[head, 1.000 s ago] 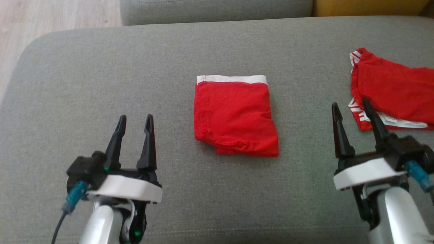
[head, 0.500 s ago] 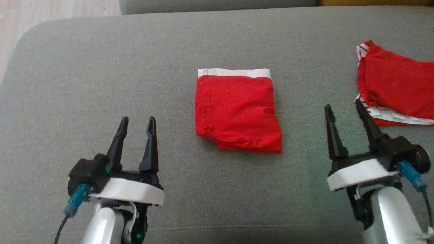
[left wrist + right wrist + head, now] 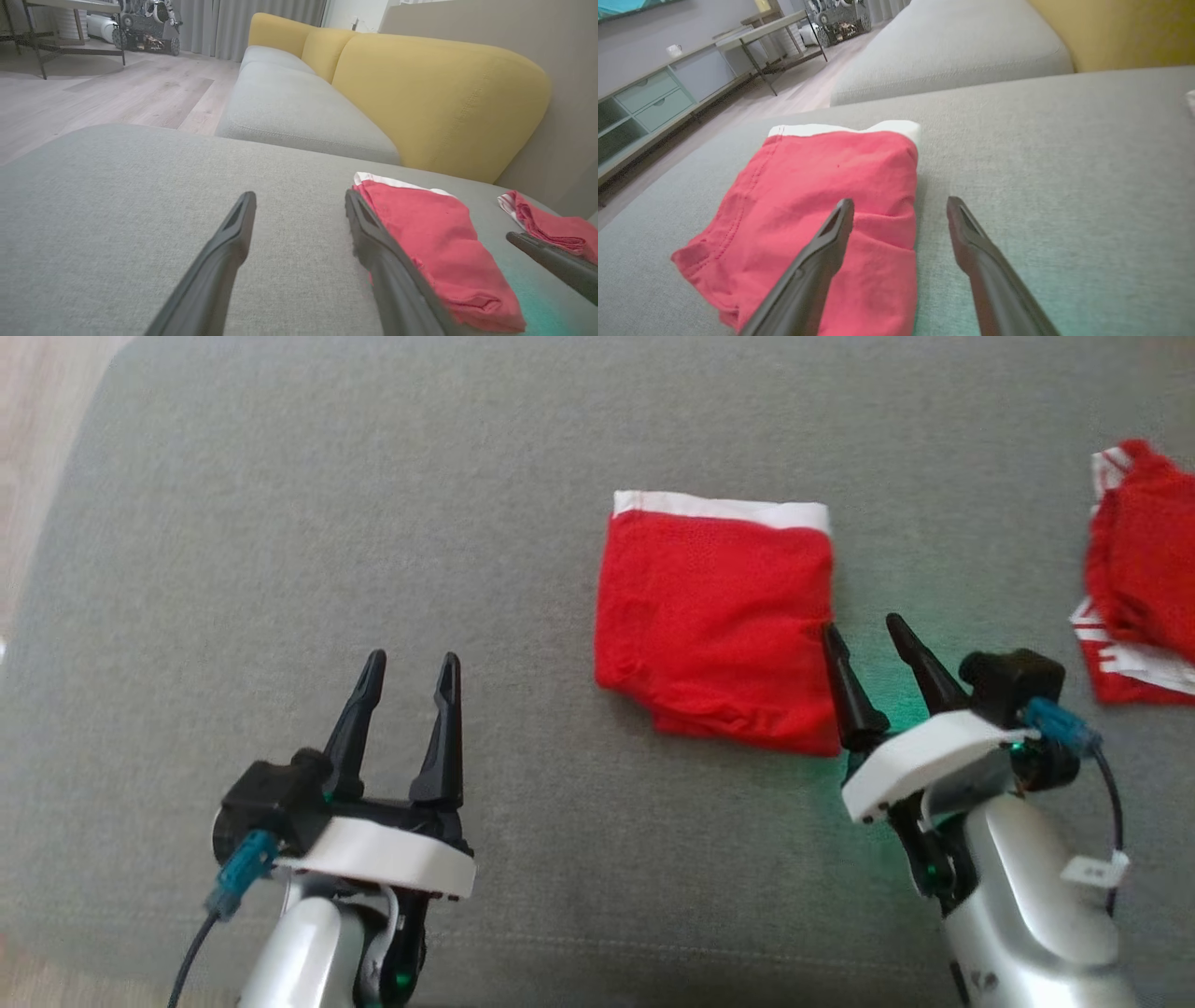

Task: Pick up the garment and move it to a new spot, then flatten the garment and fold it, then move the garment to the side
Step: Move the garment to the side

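Right gripper (image 3: 859, 625) wide, empty, at right edge of folded garment (image 3: 714, 616); left gripper (image 3: 412, 659) wide, idle. Pinch all layers low, drag flat toward cushion (image 3: 373, 523) edge, keeping fold intact.

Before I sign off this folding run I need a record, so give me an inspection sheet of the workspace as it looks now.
Surface: grey cushion, flat.
Job's things: folded red garment, white waistband at its far edge, lying mid-cushion.
Clutter: second red garment, folded, at the right.
Grippers: left gripper open, apart from the folded garment; right gripper open, fingers astride its right edge, contact unclear.
Cables: left wrist cable and right wrist cable, blue plugs, hanging free.
Surroundings: yellow sofa back, wood floor, low cabinet.
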